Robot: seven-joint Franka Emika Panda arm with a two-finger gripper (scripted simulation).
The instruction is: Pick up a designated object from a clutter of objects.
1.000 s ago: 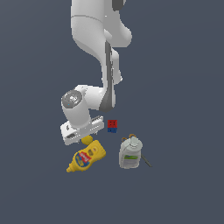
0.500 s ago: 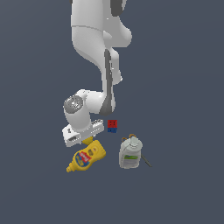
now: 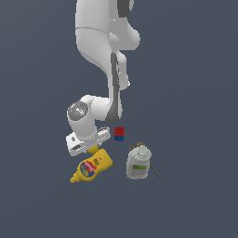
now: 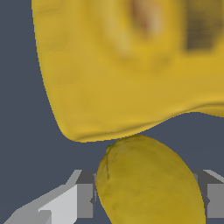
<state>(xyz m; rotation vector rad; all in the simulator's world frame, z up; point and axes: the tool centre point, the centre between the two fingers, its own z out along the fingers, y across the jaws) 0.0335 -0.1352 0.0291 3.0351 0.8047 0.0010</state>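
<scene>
Straddling lemon (image 4: 148, 183), gripper (image 4: 146, 201) lowered

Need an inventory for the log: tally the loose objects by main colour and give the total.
Yellow: 2, the lemon and the mustard bottle
Whitish: 1, the jug
Red-and-blue: 1, the block
Orange-and-black: 1, the scissors
Total: 5

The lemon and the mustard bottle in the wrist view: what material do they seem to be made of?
The lemon looks like waxy fruit rind, matte yellow with faint dimples and a greenish stem end. The mustard bottle seems smooth moulded plastic, judging by its even yellow surface and soft rounded edge. Both are simulator renders, so this is a guess.
</scene>
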